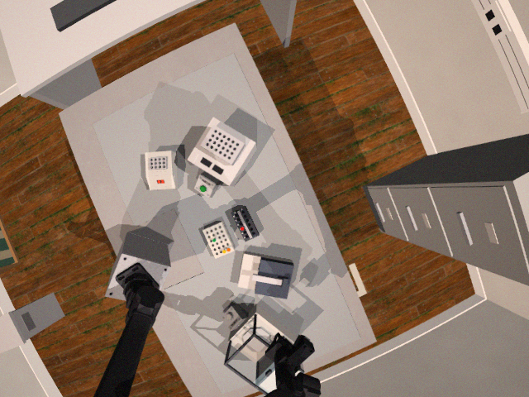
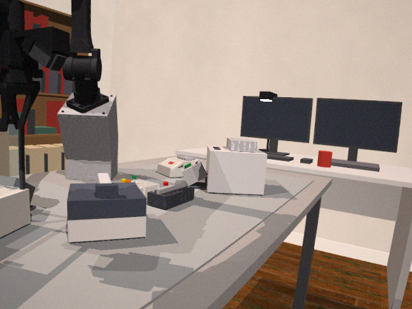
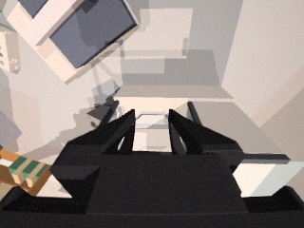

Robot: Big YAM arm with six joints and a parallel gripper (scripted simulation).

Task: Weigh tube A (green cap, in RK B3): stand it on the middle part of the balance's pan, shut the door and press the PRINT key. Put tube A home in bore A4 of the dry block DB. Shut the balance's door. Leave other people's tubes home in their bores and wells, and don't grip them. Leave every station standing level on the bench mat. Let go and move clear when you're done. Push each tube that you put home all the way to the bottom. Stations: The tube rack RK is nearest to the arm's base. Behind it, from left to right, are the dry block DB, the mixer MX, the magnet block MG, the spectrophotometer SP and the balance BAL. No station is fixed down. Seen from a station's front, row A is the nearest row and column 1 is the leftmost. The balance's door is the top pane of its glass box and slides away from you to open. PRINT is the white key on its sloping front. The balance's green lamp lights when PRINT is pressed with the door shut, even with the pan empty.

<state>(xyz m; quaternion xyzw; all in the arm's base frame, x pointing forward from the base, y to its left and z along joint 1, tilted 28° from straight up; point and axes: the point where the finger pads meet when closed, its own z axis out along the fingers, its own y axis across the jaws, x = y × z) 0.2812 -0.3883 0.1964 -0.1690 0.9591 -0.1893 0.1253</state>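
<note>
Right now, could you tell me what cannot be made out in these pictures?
- PRINT key: top view, the hand overlaps the balance.
- Balance door: open or shut unclear; top view, clear glass.
- Balance: exterior view, cut off by the left edge.
- Tube A seating depth: too small.
</note>
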